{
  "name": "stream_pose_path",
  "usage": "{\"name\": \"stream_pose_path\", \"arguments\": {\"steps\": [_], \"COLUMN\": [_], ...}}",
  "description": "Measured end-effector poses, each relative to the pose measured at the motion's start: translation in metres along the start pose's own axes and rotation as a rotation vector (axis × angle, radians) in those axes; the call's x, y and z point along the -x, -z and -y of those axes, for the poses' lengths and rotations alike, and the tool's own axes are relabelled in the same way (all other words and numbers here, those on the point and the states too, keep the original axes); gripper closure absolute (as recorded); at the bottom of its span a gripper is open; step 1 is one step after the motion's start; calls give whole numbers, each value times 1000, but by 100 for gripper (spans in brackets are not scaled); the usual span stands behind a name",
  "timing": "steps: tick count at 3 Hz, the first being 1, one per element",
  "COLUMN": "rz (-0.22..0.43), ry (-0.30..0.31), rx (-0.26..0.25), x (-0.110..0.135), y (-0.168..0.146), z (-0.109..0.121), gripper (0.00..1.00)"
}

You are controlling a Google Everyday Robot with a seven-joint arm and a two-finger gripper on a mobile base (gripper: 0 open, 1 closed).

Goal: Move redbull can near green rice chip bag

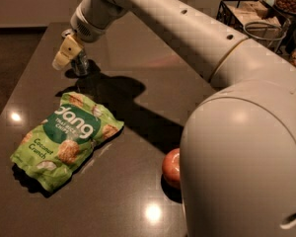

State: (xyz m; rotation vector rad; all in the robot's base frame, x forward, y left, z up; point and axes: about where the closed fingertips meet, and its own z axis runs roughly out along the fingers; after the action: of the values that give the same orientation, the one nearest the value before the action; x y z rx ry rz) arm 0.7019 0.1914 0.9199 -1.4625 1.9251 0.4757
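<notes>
The redbull can (80, 63) stands upright at the far left of the dark table (138, 83); only its lower body and a bit of its top show behind my gripper. My gripper (68, 53) with cream-coloured fingers (64, 53) is right at the can, covering its upper part. The green rice chip bag (66, 137) lies flat on the table, in front of the can and a short way apart from it.
A red apple (171, 168) sits at the front, half hidden by my arm's large white body (241, 152). A wire basket (241, 14) and a glass bowl (264, 31) stand at the far right. The table's left edge lies close to the can.
</notes>
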Motion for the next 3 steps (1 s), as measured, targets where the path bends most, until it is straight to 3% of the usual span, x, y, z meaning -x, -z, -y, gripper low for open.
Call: {"name": "stream_pose_path", "arguments": {"steps": [1, 3], "rz": [-28, -22], "ry": [-4, -11], "rx": [2, 41], "x": [3, -3], "y": [-9, -1], "z": [2, -9], "gripper": [19, 65]}}
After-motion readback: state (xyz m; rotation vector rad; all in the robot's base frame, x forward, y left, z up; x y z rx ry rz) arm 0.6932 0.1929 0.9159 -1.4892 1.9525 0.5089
